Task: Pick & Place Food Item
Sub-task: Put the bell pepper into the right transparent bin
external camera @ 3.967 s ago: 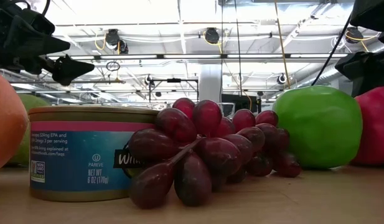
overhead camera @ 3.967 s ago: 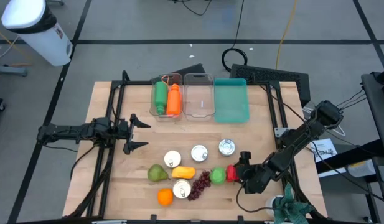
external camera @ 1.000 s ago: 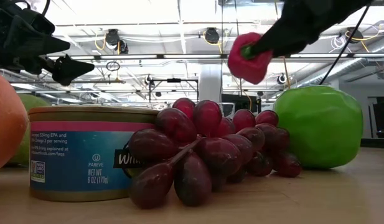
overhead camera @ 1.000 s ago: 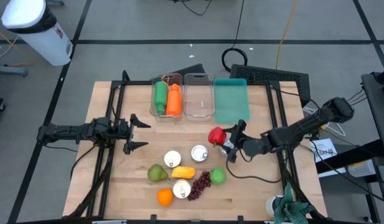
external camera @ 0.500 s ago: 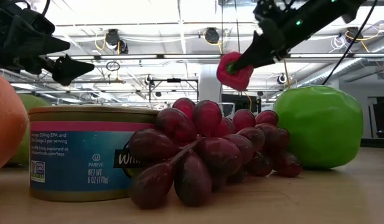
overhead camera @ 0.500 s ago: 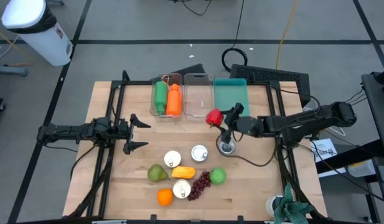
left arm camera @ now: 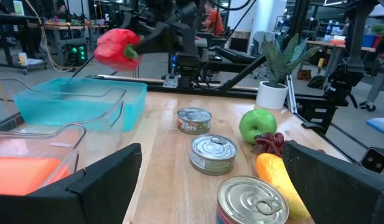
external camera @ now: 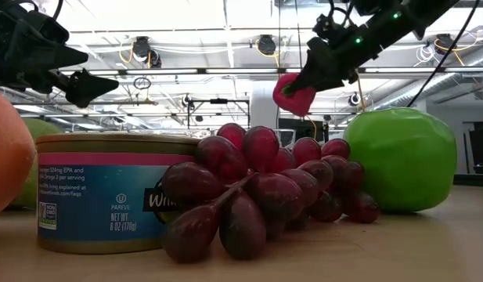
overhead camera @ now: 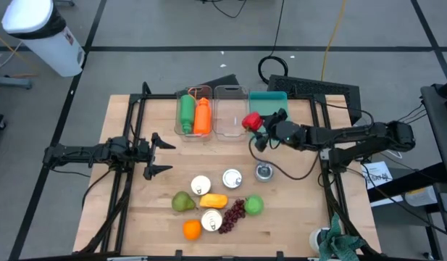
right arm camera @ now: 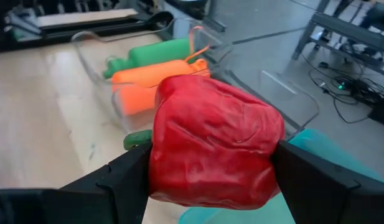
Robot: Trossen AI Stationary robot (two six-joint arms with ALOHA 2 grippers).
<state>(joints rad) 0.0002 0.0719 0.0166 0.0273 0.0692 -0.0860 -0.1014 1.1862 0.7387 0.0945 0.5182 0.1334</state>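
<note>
Between the 2 fingers of the right gripper (overhead camera: 255, 123) a red bell pepper (overhead camera: 251, 120) is clamped, both pads pressed flat against its sides, as is shown closely in the right wrist view (right arm camera: 213, 149). The pepper is held in the air, above the near edge of the teal bin (overhead camera: 270, 119) and close to the clear empty bin (overhead camera: 231, 112) beside it. A 3rd clear bin (overhead camera: 193, 112), farther left, is occupied by a green bottle (overhead camera: 186, 111) and an orange bottle (overhead camera: 202, 116).

Nearer the table's front edge the remaining items are grouped: 4 tins, of which 1 (overhead camera: 264, 172) stands nearly below the right arm, a green apple (overhead camera: 253, 205), red grapes (overhead camera: 232, 215), a yellow item (overhead camera: 213, 201), a pear (overhead camera: 182, 201) and an orange (overhead camera: 191, 230).

The left gripper (overhead camera: 156, 154) is parked well apart at the left side of the table, fingers spread, nothing between them.

Transport is judged nearly complete; release is not yet made. Risk is judged as follows: because the pepper hangs over a bin edge rather than a bin centre, an early release could land it on the rim and roll it onto the table, or into the wrong container. The smooth, rounded skin could also slip between the pads if the wrist is tilted sharply.
</note>
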